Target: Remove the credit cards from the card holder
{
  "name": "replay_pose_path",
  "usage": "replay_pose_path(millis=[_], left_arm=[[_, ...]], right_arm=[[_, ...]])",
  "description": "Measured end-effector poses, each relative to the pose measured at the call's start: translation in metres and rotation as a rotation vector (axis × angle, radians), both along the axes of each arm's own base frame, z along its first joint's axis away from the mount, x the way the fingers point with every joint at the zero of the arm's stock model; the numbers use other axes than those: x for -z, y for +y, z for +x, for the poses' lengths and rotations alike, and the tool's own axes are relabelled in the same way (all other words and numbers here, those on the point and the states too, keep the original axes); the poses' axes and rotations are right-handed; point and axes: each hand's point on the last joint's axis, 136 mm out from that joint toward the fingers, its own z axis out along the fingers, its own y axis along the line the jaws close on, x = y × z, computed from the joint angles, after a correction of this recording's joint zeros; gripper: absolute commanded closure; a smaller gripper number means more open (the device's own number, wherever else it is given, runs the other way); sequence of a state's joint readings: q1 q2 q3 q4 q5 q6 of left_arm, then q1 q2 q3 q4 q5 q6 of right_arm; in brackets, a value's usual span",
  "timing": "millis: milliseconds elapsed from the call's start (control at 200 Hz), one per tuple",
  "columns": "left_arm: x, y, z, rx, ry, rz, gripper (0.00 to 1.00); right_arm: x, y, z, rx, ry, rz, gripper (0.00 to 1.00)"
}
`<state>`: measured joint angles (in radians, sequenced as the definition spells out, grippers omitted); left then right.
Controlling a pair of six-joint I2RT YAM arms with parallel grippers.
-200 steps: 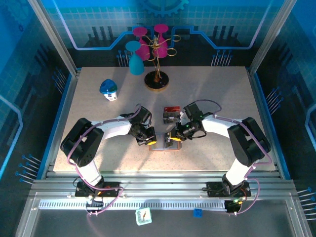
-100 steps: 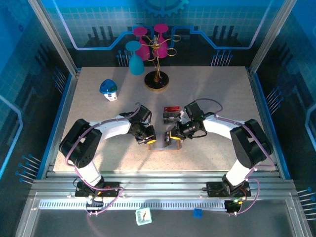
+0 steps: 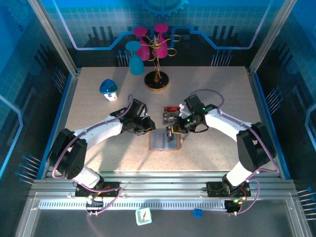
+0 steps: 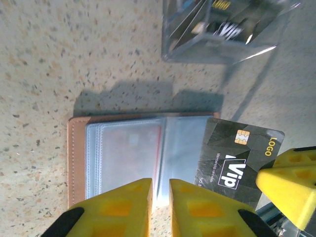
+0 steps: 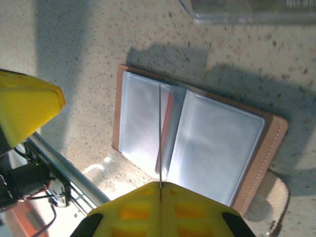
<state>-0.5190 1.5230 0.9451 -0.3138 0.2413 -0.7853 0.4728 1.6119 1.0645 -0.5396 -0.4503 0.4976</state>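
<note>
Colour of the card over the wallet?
Thin rectangular card: black, white Vip lettering, gold chip. Clearest in left wrist view.

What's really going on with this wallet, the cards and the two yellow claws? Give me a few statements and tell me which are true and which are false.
1. The card holder lies open on the table. True.
2. The right gripper pinches a black card. True.
3. The clear box is empty. False: it has cards in it.
4. The left gripper lifts the card holder off the table. False: it hovers above the holder with nothing between its fingers.
5. The cups on the stand are all green. False: they are pink and blue.
</note>
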Motion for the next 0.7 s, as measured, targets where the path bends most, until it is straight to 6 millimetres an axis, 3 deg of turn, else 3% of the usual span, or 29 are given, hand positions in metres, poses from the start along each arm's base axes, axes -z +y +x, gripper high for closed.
replay_pose_path(millis=[130, 470, 700], left_arm=[[-0.012, 0.004, 0.012, -0.027, -0.055, -0.019, 0.82], [-0.015, 0.017, 0.022, -0.071, -0.096, -0.025, 0.82], [-0.024, 0.024, 0.021, -0.09, -0.129, -0.03, 0.82]], right_arm=[[-0.017, -0.005, 0.01, -0.129, -0.135, -0.064, 1.0], [-0.046, -0.029, 0.035, -0.521, -0.463, -0.311, 1.0], [-0.051, -0.034, 0.051, -0.81, -0.579, -0.436, 1.0]])
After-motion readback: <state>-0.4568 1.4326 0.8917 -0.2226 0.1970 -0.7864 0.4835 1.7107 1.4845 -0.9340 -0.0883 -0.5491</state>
